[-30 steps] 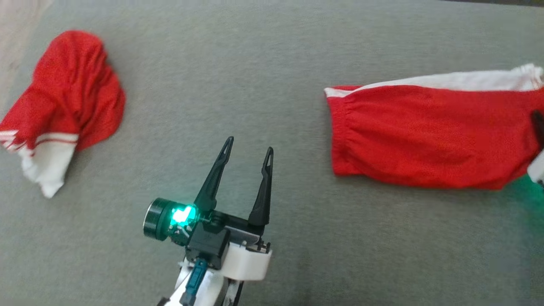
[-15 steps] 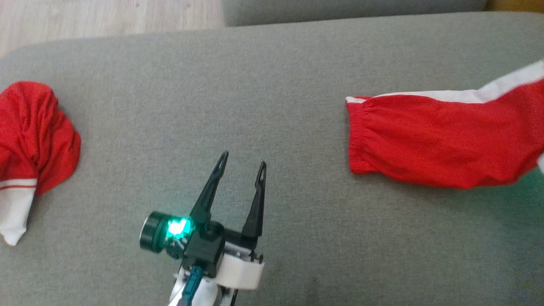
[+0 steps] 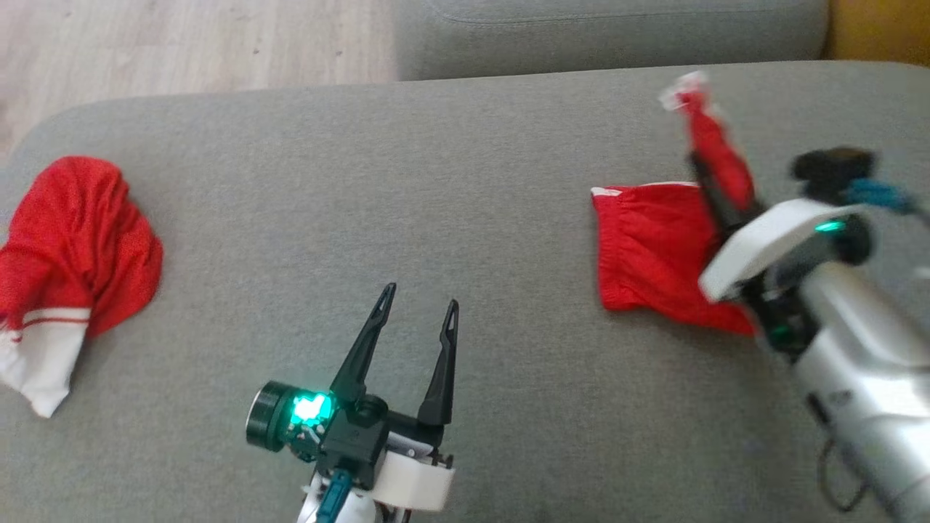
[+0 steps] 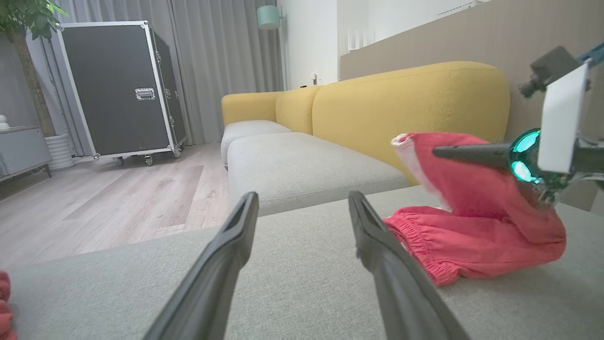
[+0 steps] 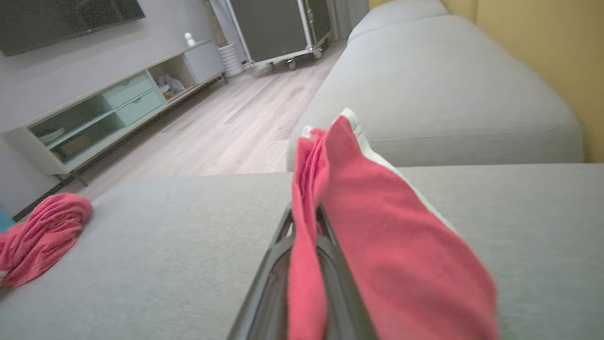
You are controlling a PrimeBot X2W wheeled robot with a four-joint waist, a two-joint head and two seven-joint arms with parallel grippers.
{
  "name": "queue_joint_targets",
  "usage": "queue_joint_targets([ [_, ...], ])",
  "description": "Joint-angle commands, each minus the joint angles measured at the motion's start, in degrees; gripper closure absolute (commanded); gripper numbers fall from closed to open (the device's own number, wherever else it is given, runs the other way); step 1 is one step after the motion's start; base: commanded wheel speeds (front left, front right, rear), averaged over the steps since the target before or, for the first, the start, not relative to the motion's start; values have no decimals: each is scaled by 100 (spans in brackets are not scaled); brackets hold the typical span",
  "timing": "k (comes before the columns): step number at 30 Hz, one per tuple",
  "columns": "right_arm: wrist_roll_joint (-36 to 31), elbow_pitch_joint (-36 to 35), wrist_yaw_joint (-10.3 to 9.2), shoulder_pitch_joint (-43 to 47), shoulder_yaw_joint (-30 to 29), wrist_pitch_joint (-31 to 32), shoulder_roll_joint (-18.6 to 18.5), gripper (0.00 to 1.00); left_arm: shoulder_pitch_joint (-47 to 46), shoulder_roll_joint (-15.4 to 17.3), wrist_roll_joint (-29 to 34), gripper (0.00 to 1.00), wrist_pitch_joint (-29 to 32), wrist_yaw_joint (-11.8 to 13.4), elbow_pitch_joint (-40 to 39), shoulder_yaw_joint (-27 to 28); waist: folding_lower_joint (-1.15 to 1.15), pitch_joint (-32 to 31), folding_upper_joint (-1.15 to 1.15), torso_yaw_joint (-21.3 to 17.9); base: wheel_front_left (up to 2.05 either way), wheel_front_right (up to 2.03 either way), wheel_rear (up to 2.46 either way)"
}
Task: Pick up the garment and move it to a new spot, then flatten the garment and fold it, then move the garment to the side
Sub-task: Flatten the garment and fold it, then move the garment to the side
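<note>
Red garment (image 3: pixel 654 254) hangs pinched between the fingers (image 5: pixel 271 264) of the right gripper (image 5: pixel 304 215).

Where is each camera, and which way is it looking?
Head view: on the head, looking down at the grey sofa seat; shows the open left gripper and the right gripper shut on the red shorts.
Left wrist view: on the left wrist, looking along its fingers across the seat toward the yellow backrest.
Right wrist view: on the right wrist, looking along its shut fingers toward the wooden floor.
Shared: head and left wrist views both show the right gripper holding the shorts.
</note>
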Motion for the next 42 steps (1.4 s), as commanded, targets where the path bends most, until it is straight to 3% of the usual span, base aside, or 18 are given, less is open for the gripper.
queue_joint_targets([
  [1, -65, -143, -4, 35, 86, 21, 105, 100, -93, -54, -28, 0, -28, -11, -162, 166, 0, 21, 0, 87, 0, 0, 0],
  [2, -105, -117, -4, 83, 139, 49, 242, 99, -99, -58, -34, 0, -28, -12, -155, 163, 0, 28, 0, 129, 0, 0, 0],
  [3, -157, -83, -4, 126, 180, 53, 359, 60, -107, -62, -37, 0, -28, -12, -149, 157, 0, 37, 0, 171, 0, 0, 0],
  [4, -196, -63, -4, 174, 231, 64, 460, 13, -113, -65, -45, 0, -28, -7, -143, 156, 0, 35, 0, 206, 0, 0, 0],
  [5, -199, -54, -4, 222, 230, 29, 538, 0, -115, -68, -54, 0, -28, -2, -138, 156, 0, 26, 0, 236, 0, 0, 0],
  [9, -204, -245, -4, 422, 48, -424, 518, 0, -59, -76, -80, 0, -28, 63, -170, 209, 0, -67, 0, 254, 0, 0, 0],
  [15, -839, -877, -4, 1081, -391, -997, -129, 0, 336, -61, -145, 0, -28, 236, -328, 539, 0, -441, 0, 49, 0, 0, 0],
  [18, -1236, -1534, -4, 1692, -989, -1022, -238, 0, 666, -39, -219, 0, -28, 274, -436, 766, 0, -649, 0, -74, 0, 0, 0],
  [23, -2086, -2689, -4, 3168, -2331, -1025, 19, 0, 1160, -22, -286, 0, -28, 242, -700, 1138, 0, -862, 0, -195, 0, 0, 0],
  [26, -2544, -3115, -4, 3895, -2775, -1025, 300, 0, 1432, -2, -232, 0, -28, 229, -784, 1302, 0, -968, 0, -250, 0, 0, 0],
  [30, -2899, -3344, -4, 4440, -2973, -1026, 526, 0, 1720, 94, -74, 0, -28, 175, -725, 1415, 0, -1031, 0, -268, 0, 0, 0],
  [42, -3181, -3479, -4, 4712, -3037, -1026, 693, 0, 1947, 47, -44, 0, -28, 20, -629, 1700, 0, -1126, 0, -219, 0, 0, 0],
])
